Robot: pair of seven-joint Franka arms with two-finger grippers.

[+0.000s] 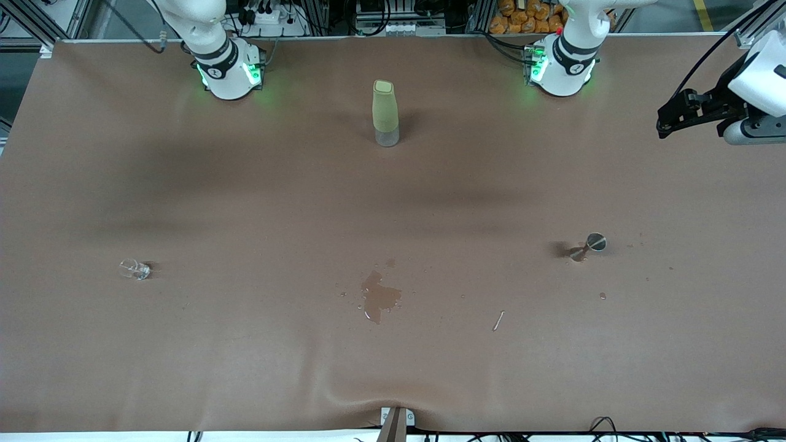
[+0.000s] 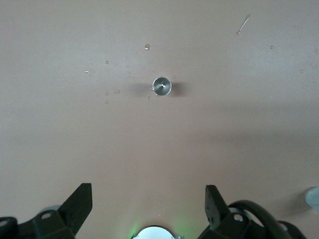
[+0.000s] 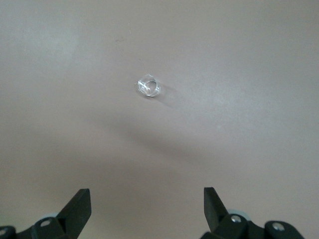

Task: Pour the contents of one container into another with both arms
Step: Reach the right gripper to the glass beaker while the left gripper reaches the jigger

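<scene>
A tall bottle [image 1: 385,113] with an olive-green sleeve and a clear base stands upright between the two arm bases. A small clear glass cup [image 1: 135,269] [image 3: 148,87] sits toward the right arm's end of the table. A small metal cup [image 1: 594,243] [image 2: 161,85] sits toward the left arm's end. My left gripper [image 2: 148,187] hangs open and empty high over the table, by its own base [image 2: 153,232], well short of the metal cup. My right gripper [image 3: 146,191] is also open and empty, high above the cloth and apart from the glass cup.
A brown cloth [image 1: 245,202] covers the table. A wet puddle [image 1: 377,298] with stray drops lies nearer the front camera than the bottle. A thin streak of liquid lies beside it. A black and white device [image 1: 694,110] juts in at the left arm's end.
</scene>
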